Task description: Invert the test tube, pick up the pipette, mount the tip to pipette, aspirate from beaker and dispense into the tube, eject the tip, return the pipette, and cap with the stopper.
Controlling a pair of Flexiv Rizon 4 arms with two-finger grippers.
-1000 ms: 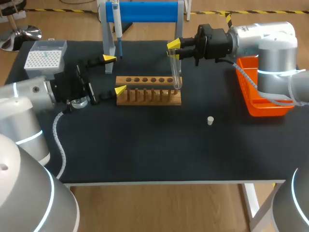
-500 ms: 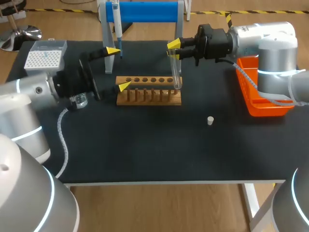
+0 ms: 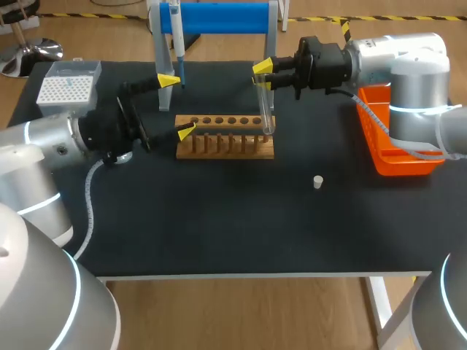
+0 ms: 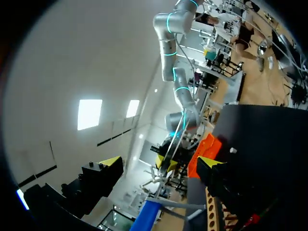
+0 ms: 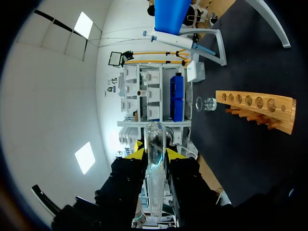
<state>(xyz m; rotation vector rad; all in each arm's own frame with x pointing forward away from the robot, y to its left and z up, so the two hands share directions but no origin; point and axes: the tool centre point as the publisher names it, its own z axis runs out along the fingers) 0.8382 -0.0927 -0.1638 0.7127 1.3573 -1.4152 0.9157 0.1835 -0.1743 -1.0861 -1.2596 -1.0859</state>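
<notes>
Head view: the surface (image 3: pixel 219 226) carries the tip box (image 3: pixel 67 86) at its rear left corner and the orange bin (image 3: pixel 398 142) at its right edge. The stopper (image 3: pixel 317 181) lies alone, well apart from the rack (image 3: pixel 225 138), toward the near edge. The left claw (image 3: pixel 177 106) is spread wide with nothing in it, one tip just beside the pipette (image 3: pixel 177 40) hanging on its stand (image 3: pixel 219 16), the other at the rack's left end. The right claw (image 3: pixel 263 74) is clamped on the test tube (image 3: pixel 268 109), which is held about level, high over the table, with its free end toward the near edge. Compared with one second ago, the left claw has shifted toward the stand, while the right arm has not moved. The beaker (image 3: pixel 120 155) is mostly hidden behind the left wrist. Left wrist view: both tips show far apart, and the stand is cut off. Right wrist view: the tube runs between both fingers, gripped from two sides.
</notes>
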